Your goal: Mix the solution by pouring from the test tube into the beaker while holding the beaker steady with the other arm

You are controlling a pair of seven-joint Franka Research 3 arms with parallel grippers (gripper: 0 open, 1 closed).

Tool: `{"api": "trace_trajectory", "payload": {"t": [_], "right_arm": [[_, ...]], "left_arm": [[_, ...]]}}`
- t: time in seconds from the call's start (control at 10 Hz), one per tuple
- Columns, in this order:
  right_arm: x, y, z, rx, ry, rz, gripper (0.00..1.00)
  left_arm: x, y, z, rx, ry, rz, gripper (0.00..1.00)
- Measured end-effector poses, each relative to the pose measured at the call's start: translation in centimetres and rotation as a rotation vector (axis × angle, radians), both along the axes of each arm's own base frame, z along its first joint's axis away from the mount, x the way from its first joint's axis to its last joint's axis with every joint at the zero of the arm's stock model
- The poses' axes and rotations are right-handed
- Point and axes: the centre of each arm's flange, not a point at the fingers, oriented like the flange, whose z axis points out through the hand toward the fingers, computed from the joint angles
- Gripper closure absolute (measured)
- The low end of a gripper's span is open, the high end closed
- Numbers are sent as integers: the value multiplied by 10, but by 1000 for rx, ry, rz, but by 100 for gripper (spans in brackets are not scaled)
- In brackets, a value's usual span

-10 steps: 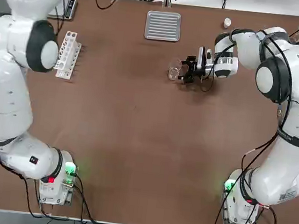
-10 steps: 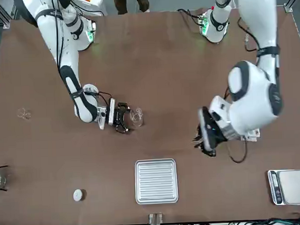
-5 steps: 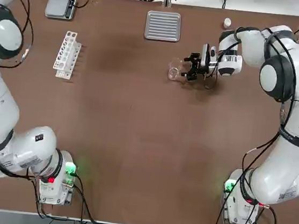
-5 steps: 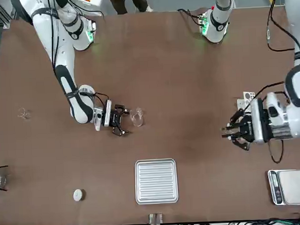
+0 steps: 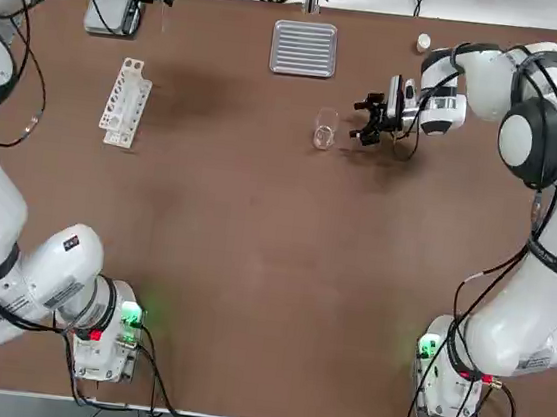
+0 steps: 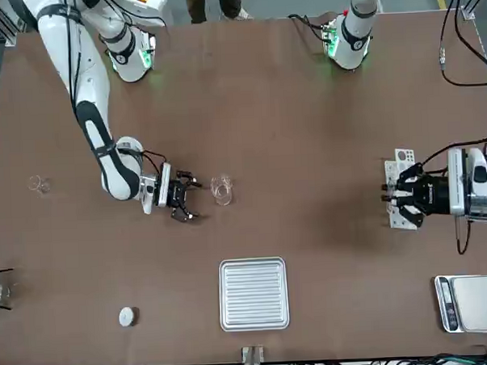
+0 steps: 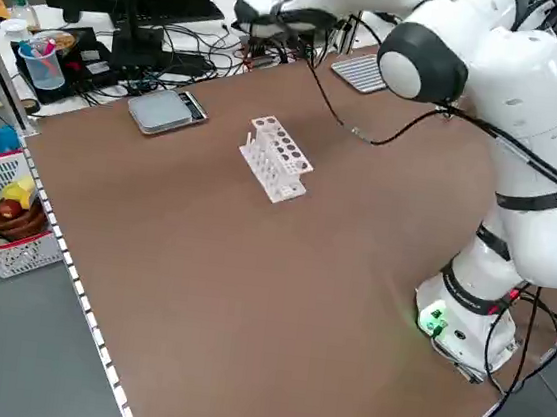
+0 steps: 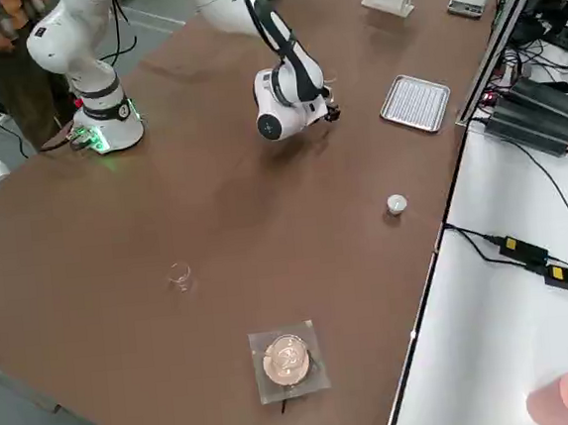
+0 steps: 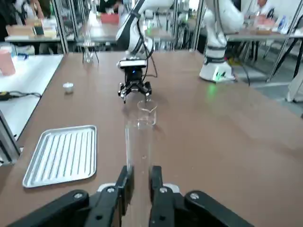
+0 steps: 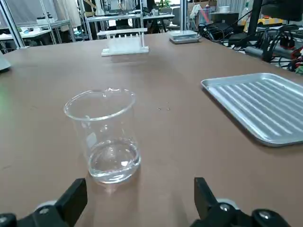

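Right gripper (image 6: 197, 200) backed off from the beaker (image 6: 221, 190), open; left gripper (image 9: 142, 179) closed on the test tube (image 9: 139, 161); brown tabletop (image 6: 290, 148) beneath.

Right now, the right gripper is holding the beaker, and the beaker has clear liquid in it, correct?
Not quite: the right gripper stands open behind the beaker, not holding it, as the right wrist view shows. The beaker does have clear liquid in it.

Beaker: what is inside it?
The beaker holds a shallow layer of clear liquid at the bottom, with nothing solid visible in it. Nothing covers it, though what the liquid is cannot be told.
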Motion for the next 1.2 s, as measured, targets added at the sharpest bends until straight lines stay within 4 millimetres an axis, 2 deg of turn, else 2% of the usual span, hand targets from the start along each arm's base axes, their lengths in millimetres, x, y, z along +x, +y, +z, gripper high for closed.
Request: {"api": "trace_trajectory", "payload": {"t": [0.2, 0.6, 0.9, 1.1, 1.2], "right_arm": [[10, -19, 20, -20, -29, 8, 0], [40, -60, 70, -147, -4, 45, 0], [70, -74, 102, -294, 55, 29, 0], [94, -71, 137, -387, 109, 1, 0], [107, -66, 159, -430, 140, -32, 0]], "left_arm": [[-26, 44, -28, -108, -17, -27, 78], [-73, 122, -57, -270, -90, -60, 78], [-101, 159, -92, -328, -146, -70, 78], [-114, 183, -121, -352, -156, -44, 78], [-116, 185, -131, -372, -168, -42, 78]]}}
